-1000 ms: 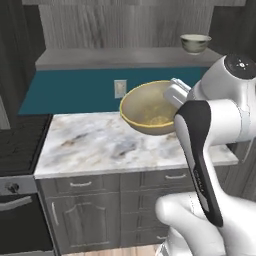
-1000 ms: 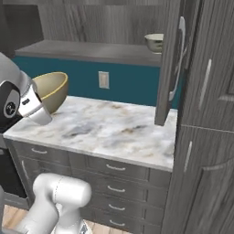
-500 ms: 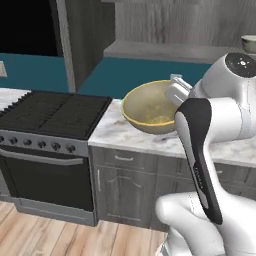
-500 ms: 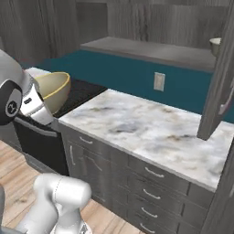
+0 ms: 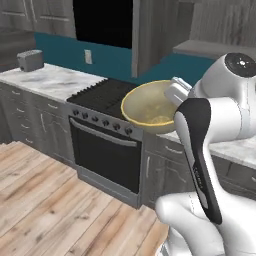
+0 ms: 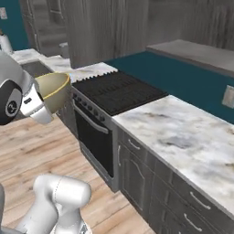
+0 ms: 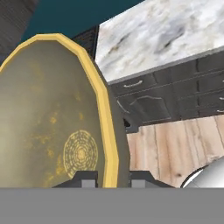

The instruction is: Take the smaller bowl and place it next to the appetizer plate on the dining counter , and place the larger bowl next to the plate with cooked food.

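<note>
1. Hanging in the air in front of the stove, the larger bowl [image 5: 150, 107] is carried by the arm; in the left base view it sits just right of the picture's centre, its yellowish-tan inside turned toward the camera and its golden rim tilted.
2. In the right base view the larger bowl [image 6: 52, 90] shows at about 9 o'clock from centre, seen from its outer side, just beside the arm's white wrist.
3. In the hand view the larger bowl [image 7: 52, 127] takes up the left half, its golden rim running from 11 o'clock down to 6 o'clock, with a round patterned medallion low on its inner wall.
4. The gripper [image 7: 113, 178] stands narrow, clamped on the bowl's rim: one dark fingertip lies inside the wall and the other outside it, at 6 o'clock of the hand view.
5. In the left base view the gripper [image 5: 176, 92] meets the bowl's edge at the bowl's 2 o'clock side.
6. Behind and below the bowl lies the stove [image 5: 102, 95], a black cooktop over a dark oven door with a row of knobs.
7. At 10 o'clock from the bowl in the left base view, a marble counter [image 5: 50, 80] over grey drawers carries a toaster [image 5: 30, 60] near its far left end.
8. In the right base view a second marble counter [image 6: 183, 137] over grey drawers spreads at 4 o'clock from the stove.
9. A wood-plank floor [image 5: 55, 205] lies beneath.
</note>
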Robot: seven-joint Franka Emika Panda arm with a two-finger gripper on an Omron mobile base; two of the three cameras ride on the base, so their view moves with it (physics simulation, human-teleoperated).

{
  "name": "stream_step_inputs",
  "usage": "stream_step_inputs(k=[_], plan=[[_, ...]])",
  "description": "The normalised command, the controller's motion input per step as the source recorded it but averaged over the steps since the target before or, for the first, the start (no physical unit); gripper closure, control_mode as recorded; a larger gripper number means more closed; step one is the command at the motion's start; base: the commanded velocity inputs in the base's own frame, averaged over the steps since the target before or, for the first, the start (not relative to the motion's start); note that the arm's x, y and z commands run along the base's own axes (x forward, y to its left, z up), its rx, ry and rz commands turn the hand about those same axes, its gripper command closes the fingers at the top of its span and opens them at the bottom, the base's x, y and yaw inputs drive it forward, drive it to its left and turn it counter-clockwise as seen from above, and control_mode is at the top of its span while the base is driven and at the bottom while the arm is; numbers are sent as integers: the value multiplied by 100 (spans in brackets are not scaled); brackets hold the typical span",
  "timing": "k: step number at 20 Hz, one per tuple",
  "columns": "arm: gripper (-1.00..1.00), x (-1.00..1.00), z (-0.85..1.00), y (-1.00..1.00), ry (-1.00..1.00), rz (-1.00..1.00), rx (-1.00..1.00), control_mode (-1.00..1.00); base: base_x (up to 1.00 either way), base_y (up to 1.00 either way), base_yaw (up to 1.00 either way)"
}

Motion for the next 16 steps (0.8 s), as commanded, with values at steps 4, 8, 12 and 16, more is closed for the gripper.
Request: stream_step_inputs(k=[4,8,12,16], plan=[[100,0,0,0,0,0,0,100,-2,38,57],[100,0,0,0,0,0,0,100,1,42,52],[100,0,0,0,0,0,0,100,26,52,45],[100,0,0,0,0,0,0,100,90,74,40]])
